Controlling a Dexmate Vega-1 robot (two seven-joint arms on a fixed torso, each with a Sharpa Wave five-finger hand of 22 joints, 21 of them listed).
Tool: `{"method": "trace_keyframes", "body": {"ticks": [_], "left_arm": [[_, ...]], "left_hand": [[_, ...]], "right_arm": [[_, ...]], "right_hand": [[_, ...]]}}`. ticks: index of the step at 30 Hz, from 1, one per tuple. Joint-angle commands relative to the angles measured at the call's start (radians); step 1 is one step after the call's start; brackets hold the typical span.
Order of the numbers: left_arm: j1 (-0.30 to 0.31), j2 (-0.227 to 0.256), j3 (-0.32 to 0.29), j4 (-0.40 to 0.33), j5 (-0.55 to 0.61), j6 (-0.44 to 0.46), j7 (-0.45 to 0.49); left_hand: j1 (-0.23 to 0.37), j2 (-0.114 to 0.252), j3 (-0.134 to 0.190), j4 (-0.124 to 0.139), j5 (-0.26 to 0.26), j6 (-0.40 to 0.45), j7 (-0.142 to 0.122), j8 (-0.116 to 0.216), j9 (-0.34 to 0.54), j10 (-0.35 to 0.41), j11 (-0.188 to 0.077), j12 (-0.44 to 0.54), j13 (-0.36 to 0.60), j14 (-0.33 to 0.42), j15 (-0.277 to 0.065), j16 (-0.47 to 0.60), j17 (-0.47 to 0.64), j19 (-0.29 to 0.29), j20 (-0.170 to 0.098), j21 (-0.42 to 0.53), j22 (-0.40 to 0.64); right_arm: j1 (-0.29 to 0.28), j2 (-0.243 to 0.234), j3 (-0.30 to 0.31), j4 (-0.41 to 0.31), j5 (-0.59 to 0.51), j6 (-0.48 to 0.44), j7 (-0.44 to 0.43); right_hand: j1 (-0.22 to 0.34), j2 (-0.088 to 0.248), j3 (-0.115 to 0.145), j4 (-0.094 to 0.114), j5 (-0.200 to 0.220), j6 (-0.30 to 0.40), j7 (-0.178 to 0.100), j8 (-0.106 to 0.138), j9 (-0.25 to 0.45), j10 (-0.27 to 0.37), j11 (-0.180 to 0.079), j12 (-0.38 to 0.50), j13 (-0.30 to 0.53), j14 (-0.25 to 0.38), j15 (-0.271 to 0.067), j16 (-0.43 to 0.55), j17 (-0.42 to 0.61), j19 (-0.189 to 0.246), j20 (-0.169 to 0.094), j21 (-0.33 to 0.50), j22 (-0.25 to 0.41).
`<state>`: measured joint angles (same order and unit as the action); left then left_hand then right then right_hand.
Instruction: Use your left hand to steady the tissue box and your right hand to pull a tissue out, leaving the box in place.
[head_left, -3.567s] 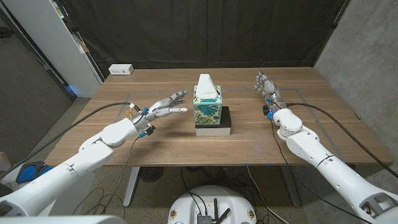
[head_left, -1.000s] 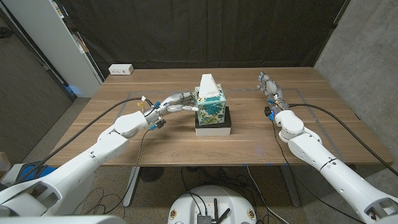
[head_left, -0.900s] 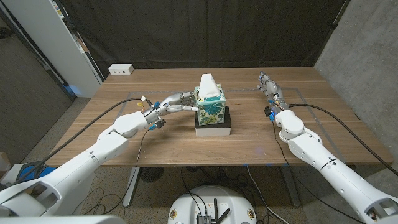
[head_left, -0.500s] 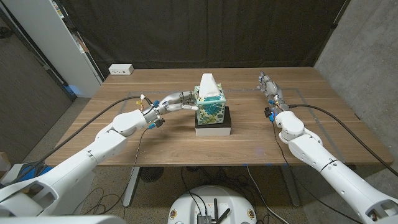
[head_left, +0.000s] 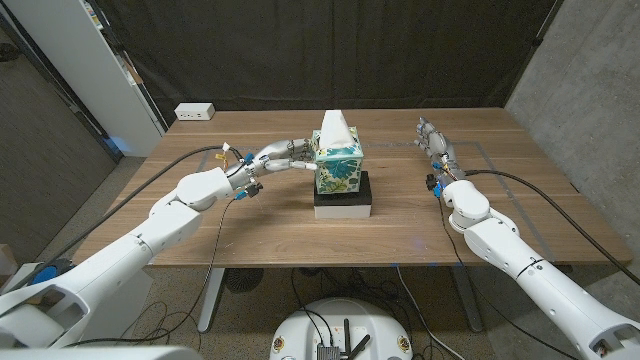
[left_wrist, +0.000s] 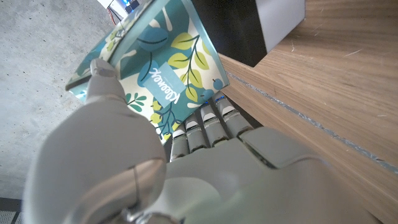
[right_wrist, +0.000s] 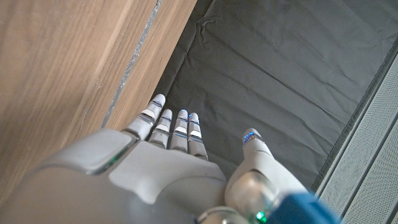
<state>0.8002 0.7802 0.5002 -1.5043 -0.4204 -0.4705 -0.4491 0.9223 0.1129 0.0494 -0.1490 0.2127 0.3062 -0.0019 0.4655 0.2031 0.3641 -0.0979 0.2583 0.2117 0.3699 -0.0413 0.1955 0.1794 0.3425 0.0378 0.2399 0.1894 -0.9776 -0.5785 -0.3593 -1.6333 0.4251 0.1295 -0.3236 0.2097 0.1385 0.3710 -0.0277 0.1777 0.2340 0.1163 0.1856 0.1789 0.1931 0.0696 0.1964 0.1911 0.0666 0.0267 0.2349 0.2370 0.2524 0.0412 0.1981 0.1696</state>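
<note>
Tissue box (head_left: 336, 165) with teal leaf print sat on a black-and-white block (head_left: 345, 199) at the middle of the wooden surface (head_left: 270, 225). Left wrist view showed a blue label on the box side reading "Kleenex", seen turned. White tissue (head_left: 334, 127) stuck up from the box top. Left robot hand (head_left: 283, 157) was at the box's left side, fingers (left_wrist: 205, 127) partly closed around it, steadying it, gripped between thumb and fingers. Right robot hand (head_left: 432, 138) was well apart from the box, near the surface's far right part, holding nothing, fingers (right_wrist: 171, 126) straight and close together. White power strip (head_left: 194, 112) lay at the far left corner.
</note>
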Motion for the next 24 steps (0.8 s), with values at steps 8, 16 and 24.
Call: {"method": "trace_keyframes", "body": {"ticks": [8, 16, 24], "left_arm": [[-0.030, 0.030, -0.021, -0.039, -0.032, 0.028, -0.046], [-0.033, 0.041, -0.035, -0.061, -0.044, 0.023, -0.059], [-0.025, 0.044, -0.044, -0.074, -0.055, 0.015, -0.061]], "left_hand": [[-0.003, 0.016, 0.027, 0.014, -0.012, 0.036, 0.018, 0.058, 0.024, 0.011, 0.005, -0.012, 0.006, -0.002, -0.036, -0.004, 0.001, 0.003, 0.005, -0.003, 0.005], [-0.009, 0.018, 0.030, 0.015, -0.018, 0.035, 0.020, 0.058, 0.023, 0.014, 0.003, -0.014, 0.008, -0.002, -0.036, -0.004, 0.001, 0.003, 0.005, -0.003, 0.005], [-0.016, 0.017, 0.033, 0.015, -0.023, 0.041, 0.017, 0.061, 0.022, 0.020, 0.001, -0.016, 0.009, 0.002, -0.040, -0.004, 0.000, 0.005, 0.002, -0.003, 0.005]], "right_arm": [[-0.006, 0.002, 0.002, 0.004, 0.003, 0.004, -0.001], [-0.006, 0.001, 0.003, 0.005, 0.006, 0.005, 0.002], [-0.007, -0.002, 0.005, 0.000, 0.008, 0.002, 0.003]], "right_hand": [[0.001, 0.008, 0.004, -0.010, -0.002, 0.007, -0.004, 0.007, 0.003, 0.009, 0.000, 0.000, 0.001, 0.008, 0.002, -0.002, 0.002, 0.004, 0.000, -0.003, 0.003], [0.000, 0.008, 0.004, -0.011, -0.002, 0.007, -0.004, 0.006, 0.003, 0.009, 0.002, 0.000, 0.001, 0.008, 0.003, -0.002, 0.002, 0.004, 0.000, -0.003, 0.003], [-0.001, 0.008, 0.004, -0.012, -0.002, 0.007, -0.004, 0.006, 0.003, 0.009, 0.001, 0.000, 0.001, 0.008, 0.002, -0.002, 0.002, 0.004, -0.001, -0.003, 0.003]]}}
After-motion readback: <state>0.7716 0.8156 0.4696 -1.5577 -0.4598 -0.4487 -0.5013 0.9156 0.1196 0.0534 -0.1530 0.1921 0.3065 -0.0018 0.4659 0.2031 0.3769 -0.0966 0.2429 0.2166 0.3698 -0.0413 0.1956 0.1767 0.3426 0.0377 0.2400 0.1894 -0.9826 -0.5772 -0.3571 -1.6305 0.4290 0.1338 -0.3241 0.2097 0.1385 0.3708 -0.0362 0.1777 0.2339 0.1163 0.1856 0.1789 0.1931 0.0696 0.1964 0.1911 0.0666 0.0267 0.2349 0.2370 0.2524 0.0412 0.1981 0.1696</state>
